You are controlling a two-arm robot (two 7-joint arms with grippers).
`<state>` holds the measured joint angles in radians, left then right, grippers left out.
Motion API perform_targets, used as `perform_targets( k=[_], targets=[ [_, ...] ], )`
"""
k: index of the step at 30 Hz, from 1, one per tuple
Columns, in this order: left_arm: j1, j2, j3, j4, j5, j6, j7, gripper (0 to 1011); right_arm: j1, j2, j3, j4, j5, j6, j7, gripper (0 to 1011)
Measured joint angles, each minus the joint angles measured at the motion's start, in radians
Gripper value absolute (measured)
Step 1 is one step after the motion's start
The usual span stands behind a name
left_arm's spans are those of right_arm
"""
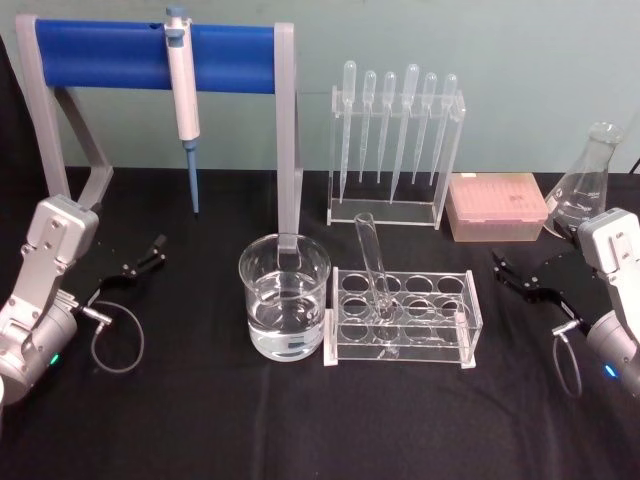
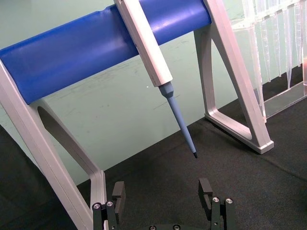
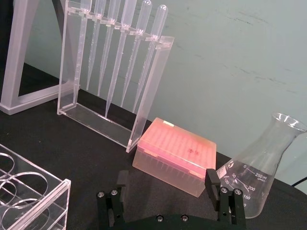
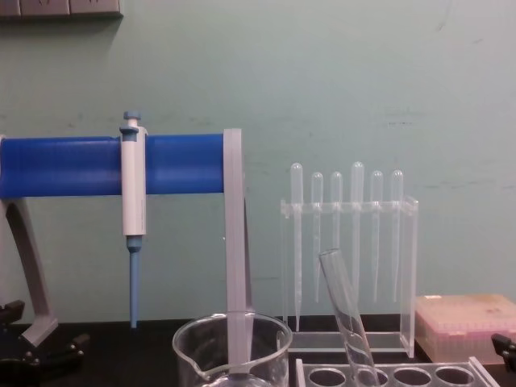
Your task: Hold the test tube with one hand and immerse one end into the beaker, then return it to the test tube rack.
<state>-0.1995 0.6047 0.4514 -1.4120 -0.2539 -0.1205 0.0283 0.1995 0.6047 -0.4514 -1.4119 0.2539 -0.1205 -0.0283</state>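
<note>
The clear test tube (image 1: pixel 375 270) leans in a hole of the clear rack (image 1: pixel 400 318) at table centre; in the chest view the test tube (image 4: pixel 347 318) tilts left above the rack (image 4: pixel 403 375). Just left of the rack stands the wide glass beaker (image 1: pixel 284 295) holding clear liquid, its rim also low in the chest view as the beaker (image 4: pixel 232 345). My left gripper (image 1: pixel 140 258) rests open at the left side, its left gripper (image 2: pixel 163 195) fingers spread and empty. My right gripper (image 1: pixel 512 275) sits open at the right, its right gripper (image 3: pixel 165 189) holding nothing.
A blue-barred stand (image 1: pixel 150 55) at the back left carries a white-and-blue pipettor (image 1: pixel 184 110). A clear holder with several plastic pipettes (image 1: pixel 395 140) stands at the back centre. A pink tip box (image 1: pixel 497 207) and a glass conical flask (image 1: pixel 585 185) sit at the back right.
</note>
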Motion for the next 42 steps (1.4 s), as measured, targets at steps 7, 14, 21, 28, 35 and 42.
perform_targets(
  k=[7,14,21,28,35,42],
  targets=[
    [0.0,0.0,0.0,0.0,0.0,0.0,0.0,1000,0.0,0.0,0.0,0.0,0.0,0.0,0.0,1000],
    [0.0,0.0,0.0,0.0,0.0,0.0,0.0,1000,0.0,0.0,0.0,0.0,0.0,0.0,0.0,1000],
    [0.0,0.0,0.0,0.0,0.0,0.0,0.0,1000,0.0,0.0,0.0,0.0,0.0,0.0,0.0,1002],
    [0.0,0.0,0.0,0.0,0.0,0.0,0.0,1000,0.0,0.0,0.0,0.0,0.0,0.0,0.0,1000],
    [0.0,0.0,0.0,0.0,0.0,0.0,0.0,1000,0.0,0.0,0.0,0.0,0.0,0.0,0.0,1002],
    [0.0,0.0,0.0,0.0,0.0,0.0,0.0,1000,0.0,0.0,0.0,0.0,0.0,0.0,0.0,1000]
  ],
)
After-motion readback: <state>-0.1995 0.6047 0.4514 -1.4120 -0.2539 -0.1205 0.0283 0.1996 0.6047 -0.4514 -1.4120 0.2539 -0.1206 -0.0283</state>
